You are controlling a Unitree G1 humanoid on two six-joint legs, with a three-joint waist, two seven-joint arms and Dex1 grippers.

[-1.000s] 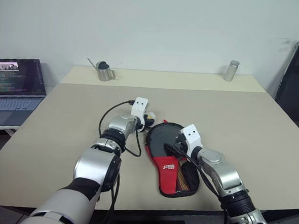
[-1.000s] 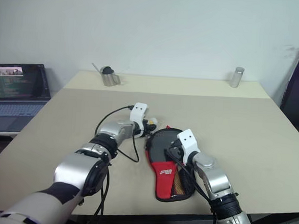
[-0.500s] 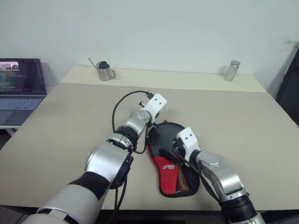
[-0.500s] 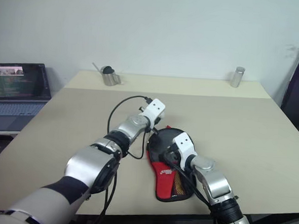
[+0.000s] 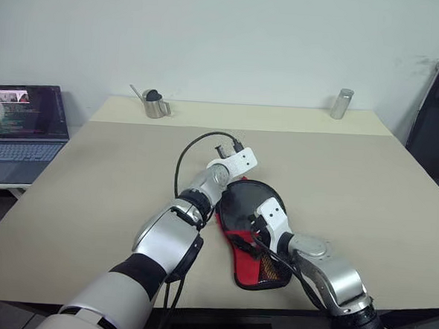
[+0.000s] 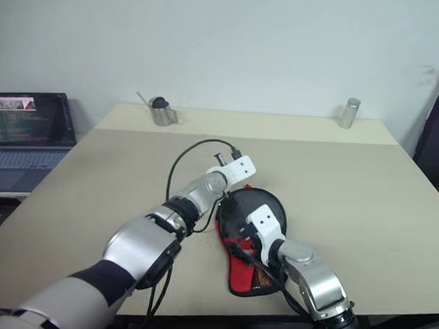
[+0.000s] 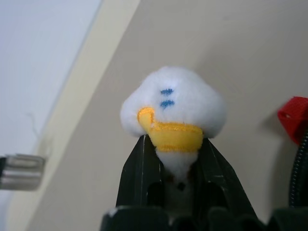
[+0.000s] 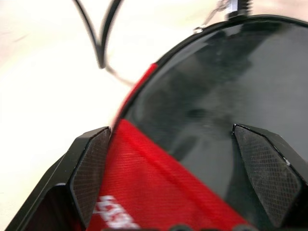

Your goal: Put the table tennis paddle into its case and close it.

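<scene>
Left hand (image 7: 175, 159): its two black fingers (image 7: 139, 168) pinch the small white plush charm (image 7: 173, 108) from both sides. The charm has a yellow beak and two small blue marks.
Right hand (image 8: 185, 168): its fingers are spread wide and hold nothing. One finger is over the red part of the case, the other over the black part.
Case (image 5: 253, 226): it lies flat near the middle of the bench (image 5: 353, 180), between the two arms. The round black end points away from the robot. The red logo panel (image 5: 243, 244) and the mesh pocket (image 5: 270, 268) are at the near end.
Paddle: it looks like it is inside the case, but I cannot tell for sure, because the arms cover part of it.
Zip: I cannot tell if it is shut.
Metal cup (image 5: 156, 105): it stands at the far left of the bench, with a dark thing in it.
Metal can (image 5: 342, 103): it stands upright at the far right of the bench.
Laptop (image 5: 20, 130): it is open on a low table beside the bench, on the robot's left.
</scene>
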